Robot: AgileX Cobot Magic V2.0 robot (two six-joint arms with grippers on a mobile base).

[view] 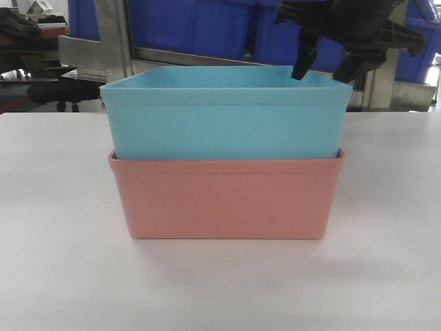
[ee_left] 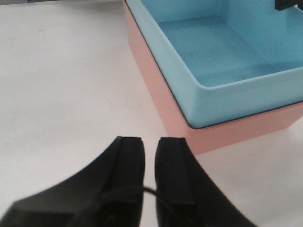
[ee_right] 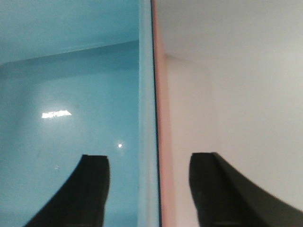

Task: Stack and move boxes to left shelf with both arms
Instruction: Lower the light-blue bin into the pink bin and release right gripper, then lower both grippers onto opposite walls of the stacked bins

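Observation:
The light blue bin (view: 227,117) sits nested inside the salmon pink bin (view: 227,200) on the grey-white table (view: 55,276). My right gripper (view: 325,72) is open and straddles the stack's right rim. In the right wrist view (ee_right: 149,163) one finger is over the blue bin's inside (ee_right: 71,94) and the other is outside the pink rim (ee_right: 162,142). My left gripper (ee_left: 150,142) is shut and empty, high over bare table, short of the stack's near corner, with blue (ee_left: 222,52) above pink (ee_left: 246,126). No roller-track shelf is in view.
A steel frame (view: 114,41) holding dark blue bins (view: 193,27) stands behind the table. Dark clutter and a chair (view: 48,89) lie at the far left.

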